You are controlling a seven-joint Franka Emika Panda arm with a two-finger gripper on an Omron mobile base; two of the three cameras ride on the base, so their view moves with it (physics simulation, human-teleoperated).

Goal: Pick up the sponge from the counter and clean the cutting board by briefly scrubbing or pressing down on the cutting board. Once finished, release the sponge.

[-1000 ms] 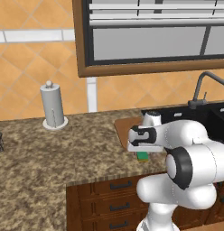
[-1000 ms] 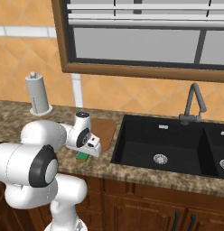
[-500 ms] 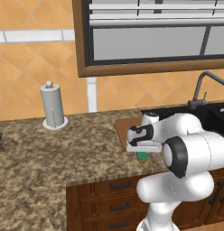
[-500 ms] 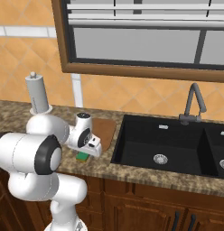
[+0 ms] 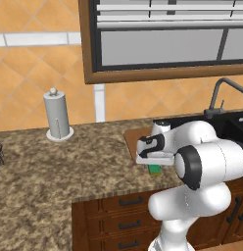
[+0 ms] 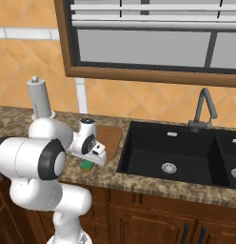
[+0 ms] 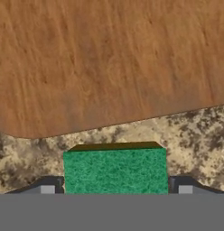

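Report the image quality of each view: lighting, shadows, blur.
Left base view: even, flat lighting, no glare; the sponge is dim under the arm. Right base view: sharp, with the sink basin uniformly black. Hand view: the cutting board grain looks soft and smeared.

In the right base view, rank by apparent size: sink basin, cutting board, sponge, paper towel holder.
Largest to smallest:
1. Sink basin
2. Paper towel holder
3. Cutting board, partly hidden by the hand, so its rank against the holder is unsure
4. Sponge, only a sliver visible under the hand
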